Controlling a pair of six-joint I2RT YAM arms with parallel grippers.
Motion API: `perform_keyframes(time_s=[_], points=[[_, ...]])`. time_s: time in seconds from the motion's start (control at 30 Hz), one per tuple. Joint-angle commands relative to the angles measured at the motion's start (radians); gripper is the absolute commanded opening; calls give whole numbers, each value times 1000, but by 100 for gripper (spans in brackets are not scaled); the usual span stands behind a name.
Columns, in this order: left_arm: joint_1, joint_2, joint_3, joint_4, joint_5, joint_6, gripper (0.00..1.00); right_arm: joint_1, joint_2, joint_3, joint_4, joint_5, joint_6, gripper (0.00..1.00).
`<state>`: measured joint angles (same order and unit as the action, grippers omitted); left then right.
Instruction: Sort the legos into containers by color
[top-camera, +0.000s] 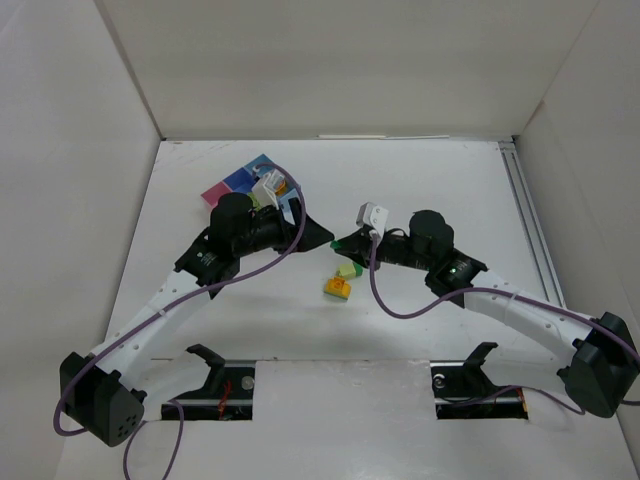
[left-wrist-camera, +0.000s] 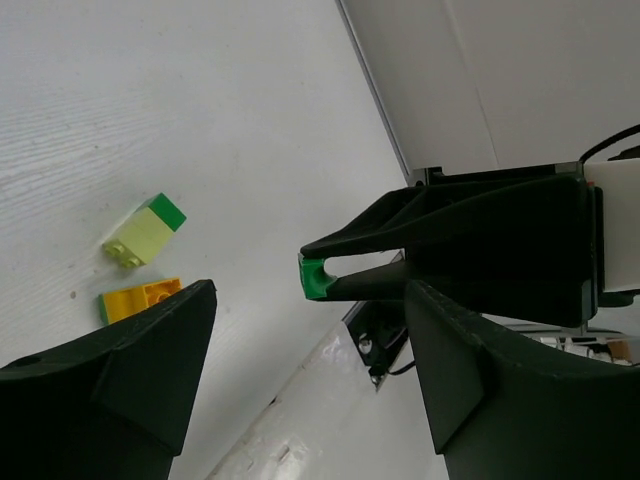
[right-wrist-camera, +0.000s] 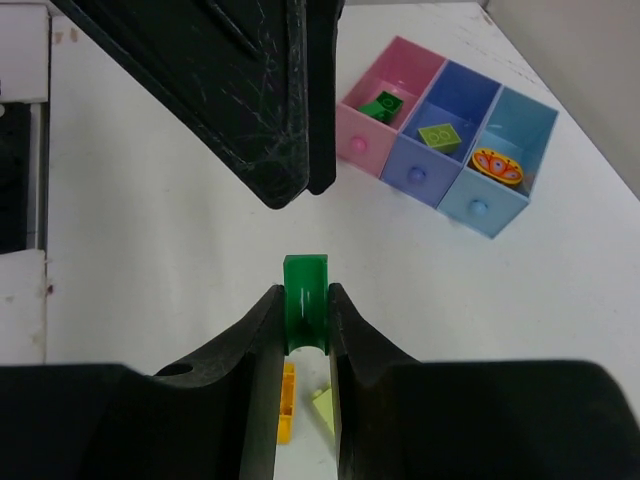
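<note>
Dark green plastic, glossy, with a smooth side toward the camera: this lego (right-wrist-camera: 305, 282) is clamped between the two fingers of the right gripper (right-wrist-camera: 305, 305) at the centre of the right wrist view, and it seems to be off the table (right-wrist-camera: 150, 250). The containers (right-wrist-camera: 478, 208) stand at the upper right of that view. The pink compartment (right-wrist-camera: 352, 135) holds a dark green brick (right-wrist-camera: 381, 105), so I judge it to be the goal.

To do this well, the right arm should hold the lego still and release once the left gripper has closed on it, so that the left arm can carry it to the pink cell. The left gripper (top-camera: 312, 230), fingers wide apart and holding nothing, is at the right gripper's tips in the top view, ready to take the held lego. A lime lego (top-camera: 347, 269) and an orange-yellow lego (top-camera: 337, 288) lie loose at the centre.
</note>
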<state>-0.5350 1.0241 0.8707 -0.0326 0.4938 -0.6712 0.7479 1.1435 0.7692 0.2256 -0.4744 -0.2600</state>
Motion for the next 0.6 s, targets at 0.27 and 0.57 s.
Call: perform_keyframes(time_s=[0.27, 0.57], points=[[-20, 60, 34, 74, 129, 38, 54, 8, -11, 33, 81, -41, -39, 13], [-20, 111, 54, 54, 138, 47, 41, 8, -2, 53, 81, -64, -48, 12]])
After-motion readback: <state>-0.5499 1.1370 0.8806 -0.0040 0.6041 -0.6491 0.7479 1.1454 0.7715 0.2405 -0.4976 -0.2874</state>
